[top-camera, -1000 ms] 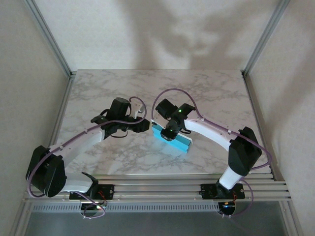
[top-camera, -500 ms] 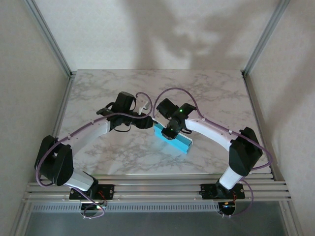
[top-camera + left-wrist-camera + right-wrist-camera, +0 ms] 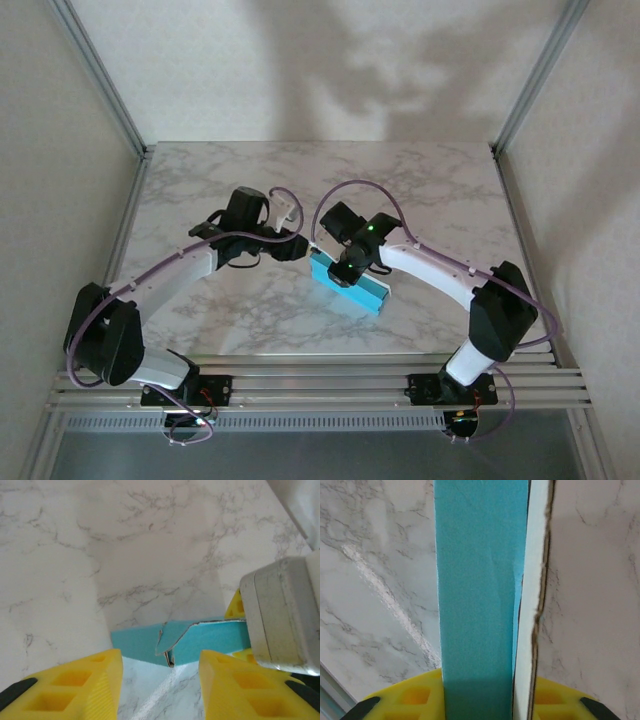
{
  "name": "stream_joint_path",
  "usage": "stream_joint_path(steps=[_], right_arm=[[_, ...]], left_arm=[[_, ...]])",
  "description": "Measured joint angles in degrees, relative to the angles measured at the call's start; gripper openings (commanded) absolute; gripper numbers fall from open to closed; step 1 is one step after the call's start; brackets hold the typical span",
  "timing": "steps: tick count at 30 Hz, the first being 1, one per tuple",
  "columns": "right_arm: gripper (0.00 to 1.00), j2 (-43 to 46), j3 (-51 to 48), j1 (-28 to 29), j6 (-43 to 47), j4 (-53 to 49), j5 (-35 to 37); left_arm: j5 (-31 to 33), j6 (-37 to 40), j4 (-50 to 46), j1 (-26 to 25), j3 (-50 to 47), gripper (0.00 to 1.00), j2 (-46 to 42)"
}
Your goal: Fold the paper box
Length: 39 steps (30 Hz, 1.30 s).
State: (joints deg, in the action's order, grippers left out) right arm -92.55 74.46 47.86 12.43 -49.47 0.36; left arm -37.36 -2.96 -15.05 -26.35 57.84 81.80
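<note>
The paper box lies mid-table as a long turquoise strip, partly folded. My right gripper is shut on its left part from above. In the right wrist view the turquoise face and a pale grey-white wall with a torn-looking edge run up from between the yellow fingers. My left gripper stands open just left of the box's end, apart from it. In the left wrist view the box end shows a loose flap ahead of the open gripper, with only bare table between its fingers.
The marble table is fenced by metal posts at the back corners and a rail along the near edge. The right gripper's grey body stands close at the right of the left wrist view.
The left gripper's jaws have opened wider and its arm has shifted a little toward the box end. The right gripper has kept its hold on the box.
</note>
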Motion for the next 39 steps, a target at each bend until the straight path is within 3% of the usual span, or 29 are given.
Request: stream_joint_path(steps=[11, 27, 29, 35, 39], right_arm=[[0.28, 0.17, -0.13, -0.96, -0.02, 0.15, -2.36], [0.28, 0.17, -0.13, -1.22, -0.02, 0.22, -3.17], [0.28, 0.17, -0.13, -1.22, 0.0, 0.22, -3.17], [0.28, 0.17, -0.13, -1.22, 0.0, 0.2, -3.17], [0.28, 0.17, -0.13, -1.22, -0.02, 0.2, -3.15]], left_arm=[[-5.14, 1.55, 4.13, 0.31, 0.0, 0.41, 1.29], [-6.82, 3.23, 3.63, 0.09, 0.0, 0.25, 6.32], [-6.82, 3.21, 3.63, 0.02, 0.0, 0.25, 6.32], [-6.82, 2.97, 3.69, -0.17, 0.0, 0.4, 6.29], [-6.73, 2.99, 3.67, -0.17, 0.0, 0.4, 6.29]])
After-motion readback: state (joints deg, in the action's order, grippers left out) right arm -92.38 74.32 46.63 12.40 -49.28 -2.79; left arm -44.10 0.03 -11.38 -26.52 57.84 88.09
